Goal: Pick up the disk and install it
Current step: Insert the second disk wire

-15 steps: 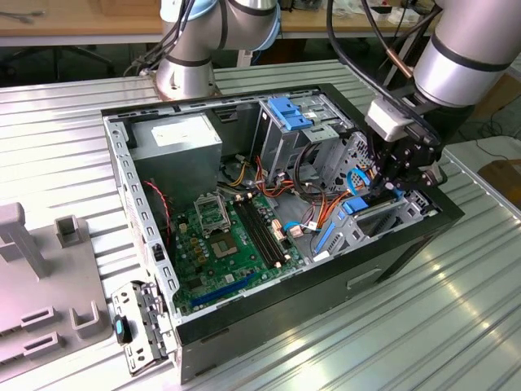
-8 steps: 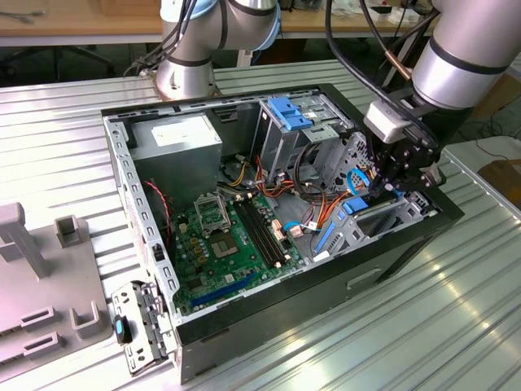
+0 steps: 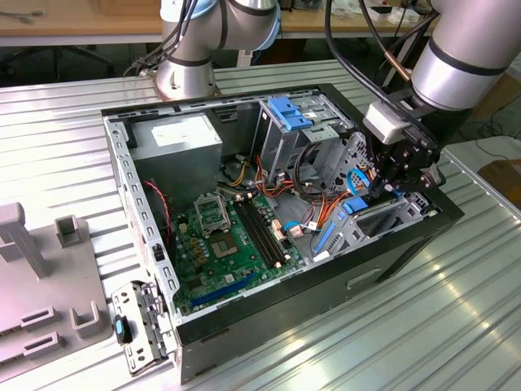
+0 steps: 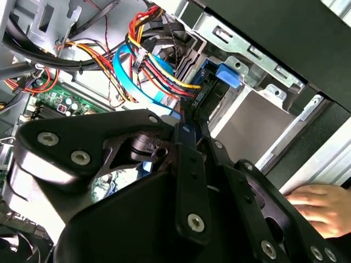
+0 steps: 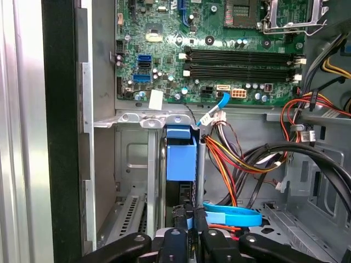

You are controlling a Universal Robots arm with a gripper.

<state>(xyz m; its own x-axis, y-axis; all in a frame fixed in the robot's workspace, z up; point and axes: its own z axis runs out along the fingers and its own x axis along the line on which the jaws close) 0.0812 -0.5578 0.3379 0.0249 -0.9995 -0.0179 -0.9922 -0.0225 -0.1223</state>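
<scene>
The disk (image 5: 181,159) stands on edge in the drive bay at the corner of the open computer case (image 3: 423,236), towards the exterior view's right. Its blue carrier (image 3: 354,205) shows above the bay's grey wall, and a blue tab (image 4: 227,74) sticks out beside the cage. My gripper (image 3: 384,189) reaches down into that bay from above. In both wrist views the black fingers (image 5: 184,215) stand close together, pinching the dark middle of the disk and carrier; my gripper (image 5: 192,218) is shut on it. The disk's lower part is hidden inside the bay.
Red, yellow and black cables (image 5: 236,159) and a blue flat cable (image 5: 230,215) crowd the space beside the bay. The green motherboard (image 3: 220,236) fills the case floor, with the grey power supply (image 3: 179,138) behind it. A person's hand (image 4: 313,205) rests outside the case wall.
</scene>
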